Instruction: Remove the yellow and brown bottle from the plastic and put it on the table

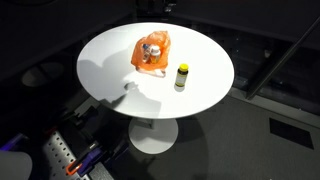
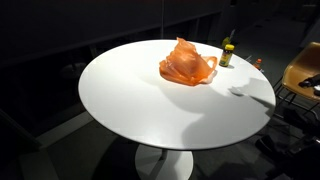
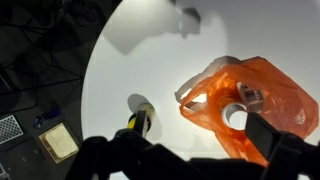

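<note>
The yellow and brown bottle (image 1: 181, 76) stands upright on the white desk (image 1: 108, 62), just beside the orange plastic bag (image 1: 152, 60) and outside of it. Inside the bag lies something pale that I cannot identify. My hand (image 3: 185, 160) hangs above, fingers wide apart, holding nothing.

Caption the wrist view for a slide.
Small yellow-and-brown bottle stands on round white table, beside crumpled orange plastic bag.
</note>
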You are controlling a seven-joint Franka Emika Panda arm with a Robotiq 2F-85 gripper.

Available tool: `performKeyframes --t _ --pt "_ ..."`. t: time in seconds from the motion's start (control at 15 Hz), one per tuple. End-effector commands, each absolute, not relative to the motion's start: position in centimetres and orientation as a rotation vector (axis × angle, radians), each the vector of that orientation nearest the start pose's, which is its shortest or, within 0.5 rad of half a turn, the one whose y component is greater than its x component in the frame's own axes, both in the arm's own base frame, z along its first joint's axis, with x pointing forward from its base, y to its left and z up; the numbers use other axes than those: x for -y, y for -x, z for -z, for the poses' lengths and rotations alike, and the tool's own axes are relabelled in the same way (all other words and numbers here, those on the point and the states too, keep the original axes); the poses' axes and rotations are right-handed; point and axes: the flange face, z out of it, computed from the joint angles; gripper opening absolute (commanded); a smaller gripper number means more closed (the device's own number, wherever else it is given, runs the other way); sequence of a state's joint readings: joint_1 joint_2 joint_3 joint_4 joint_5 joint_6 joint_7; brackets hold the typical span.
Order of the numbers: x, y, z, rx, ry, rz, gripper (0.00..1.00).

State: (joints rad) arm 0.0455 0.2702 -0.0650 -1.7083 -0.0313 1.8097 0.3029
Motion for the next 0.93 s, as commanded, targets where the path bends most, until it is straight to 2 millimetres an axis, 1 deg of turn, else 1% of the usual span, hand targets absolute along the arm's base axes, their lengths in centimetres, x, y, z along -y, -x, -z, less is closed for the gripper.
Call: performKeyframes --t 0.0,0.2,0.47,0.53,0.87 --pt "0.4 -58.4 -43.3 -0.376 3.178 -0.107 1.0" --pt "0.1 -57.1 -43.7 -0.335 3.168 -0.04 1.0" --pt "0.0 -56.0 -43.8 -0.316 3.16 -0.006 1.0" --pt "-0.2 -57.1 -43.5 -0.351 3.157 -0.043 1.0" --pt "-0.3 -57.0 -43.1 -0.348 3.158 -0.051 1.0"
